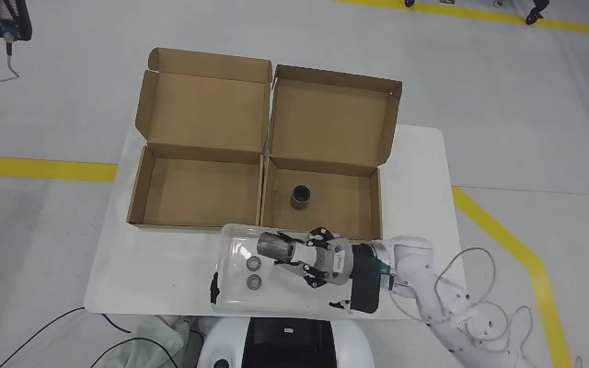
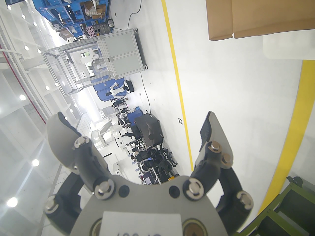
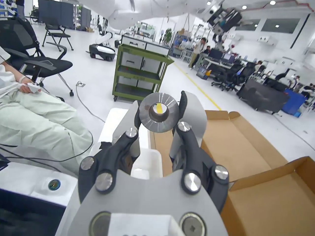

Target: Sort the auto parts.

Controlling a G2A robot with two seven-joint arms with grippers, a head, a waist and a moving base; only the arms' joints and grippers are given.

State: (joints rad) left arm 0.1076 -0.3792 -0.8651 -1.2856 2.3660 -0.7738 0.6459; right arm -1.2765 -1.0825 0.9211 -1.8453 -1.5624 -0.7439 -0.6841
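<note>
Metal and hollow, a short bushing (image 3: 169, 121) is clamped between both fingers of the right pincer (image 3: 160, 106), which is closed tight on its sides, the open bore pointing straight away from the wrist. In the top view this right pincer (image 1: 293, 249) is in the lower middle of the frame. The bushing (image 1: 272, 246) sticks out from it toward the left, over the upper middle part of a clear plastic tray (image 1: 230, 241).

Two small metal rings lie in the tray, one (image 1: 255, 263) just above the other (image 1: 255, 280), both a little below the held bushing and apart from it.

Just above the tray stand two open cardboard boxes, side by side and touching, with their lids folded back toward the top of the frame. The right box (image 1: 354, 207) holds a second bushing (image 1: 302, 196), standing on end near its left wall. The left box (image 1: 198, 191) shows a bare floor. Tray and boxes rest on a white counter (image 1: 419, 175).

The left pincer (image 2: 134, 124) has its fingers spread wide with nothing between them. Beyond it are pale floor with yellow lines and an edge of cardboard (image 2: 258, 6).
</note>
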